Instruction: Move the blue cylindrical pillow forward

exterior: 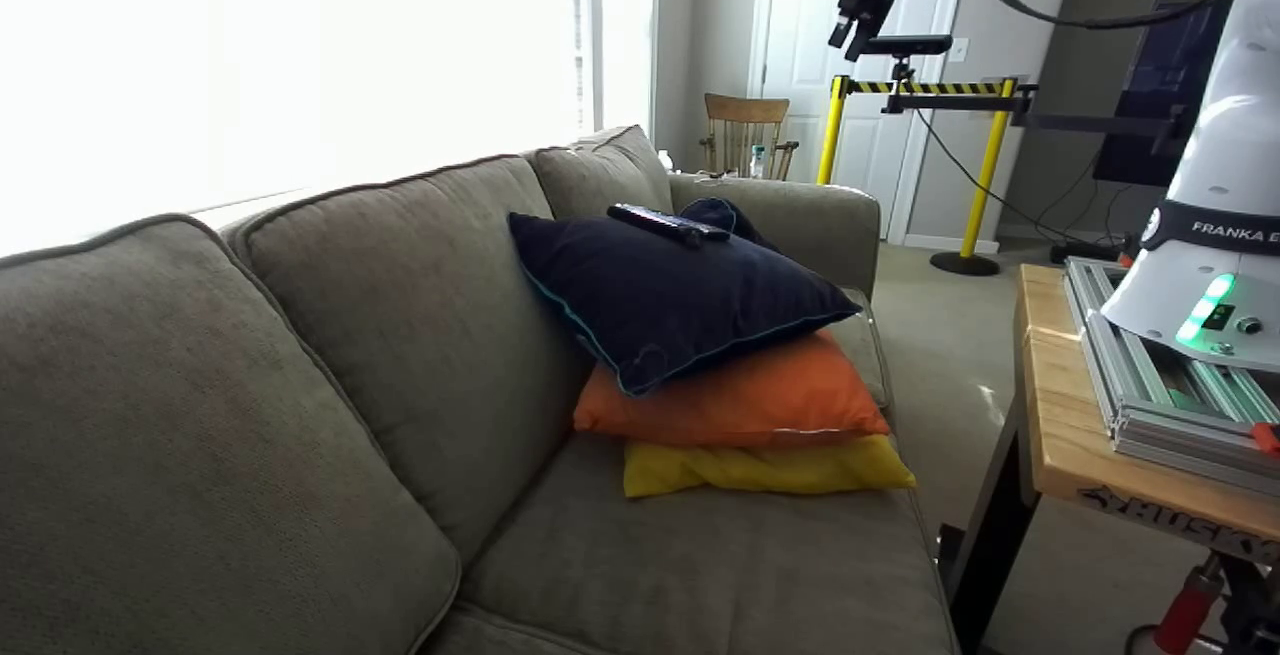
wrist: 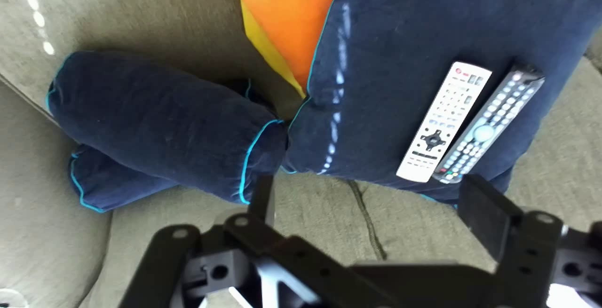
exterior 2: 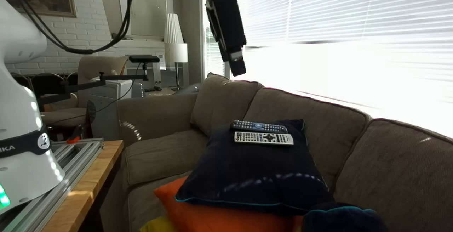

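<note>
The blue cylindrical pillow [wrist: 160, 124] is a dark navy roll with light blue piping. In the wrist view it lies at the left, on top of another navy piece [wrist: 117, 178], with one end against the large navy square cushion [wrist: 400, 30]. A navy roll [exterior 2: 343, 219] shows at the bottom of an exterior view. Behind the square cushion a navy part [exterior: 722, 213] shows, mostly hidden. My gripper [wrist: 367, 190] is open and empty. It hangs in the air well above the sofa in both exterior views [exterior: 847, 41] [exterior 2: 233, 65].
A white remote [wrist: 442, 124] and a dark remote [wrist: 489, 124] lie on the square cushion. An orange cushion [exterior: 735, 400] and a yellow cushion [exterior: 770, 467] lie under it. The sofa backrest [exterior: 400, 335] stands along the window. The robot's wooden table [exterior: 1060, 415] faces the sofa.
</note>
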Action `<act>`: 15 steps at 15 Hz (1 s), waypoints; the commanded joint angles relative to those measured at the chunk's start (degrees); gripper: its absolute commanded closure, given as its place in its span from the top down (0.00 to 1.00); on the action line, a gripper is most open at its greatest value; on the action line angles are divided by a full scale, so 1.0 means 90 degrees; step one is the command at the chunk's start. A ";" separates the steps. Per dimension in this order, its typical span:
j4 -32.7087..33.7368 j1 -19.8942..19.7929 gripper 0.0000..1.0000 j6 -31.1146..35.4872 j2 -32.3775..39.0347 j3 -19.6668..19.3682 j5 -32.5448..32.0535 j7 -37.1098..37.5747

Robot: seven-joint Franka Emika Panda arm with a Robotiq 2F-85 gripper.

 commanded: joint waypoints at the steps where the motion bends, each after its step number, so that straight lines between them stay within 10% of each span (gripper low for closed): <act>1: 0.0178 0.0071 1.00 0.1163 0.0945 -0.0211 0.0805 -0.0234; 5: 0.0489 0.0121 1.00 0.1466 0.1761 -0.0309 0.1841 -0.0817; 15: 0.0694 -0.0253 1.00 0.1579 0.2271 0.0147 0.1699 -0.0881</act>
